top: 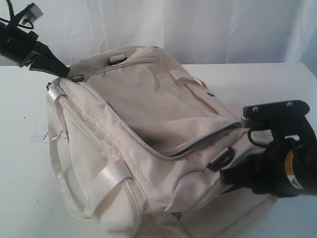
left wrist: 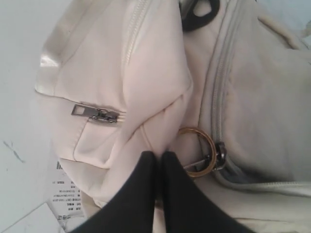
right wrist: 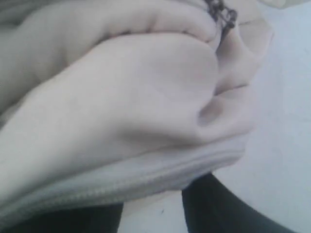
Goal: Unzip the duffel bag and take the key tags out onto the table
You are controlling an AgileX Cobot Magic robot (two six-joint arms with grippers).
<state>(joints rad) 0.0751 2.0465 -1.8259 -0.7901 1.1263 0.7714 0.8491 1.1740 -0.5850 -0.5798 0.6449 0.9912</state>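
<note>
Duffel bag (top: 148, 99) is laid on its side across the white table (top: 25, 188), taking up most of the exterior view; its near end is cut off by the lower frame edge. A dark slit is seen along the top zip (top: 198, 145) toward the right end, but nothing inside can be made out through it. Key tags are not made out in any view.

Left gripper (left wrist: 156, 156) is set at the bag's far left end, jaws pressed together, tips against a fold of cloth just beside a brass ring (left wrist: 197, 150). Whether any cloth is pinched between them cannot be told. The arm is cut off at the exterior view's top left corner. A pocket zip pull (left wrist: 95, 113) is seen closed, and a printed paper label (left wrist: 68, 194) is partly covered by the bag.

Right gripper (top: 230, 173) is buried in the bag's right end. In the right wrist view the dark fingers (right wrist: 218, 208) stand partway apart, closed around a bunched roll of cloth with a zip edge; the tips are hidden by the cloth. That view is blurred and filled by cloth. A dark glossy piece (top: 221, 158) beside the gripper cannot be identified.
</note>
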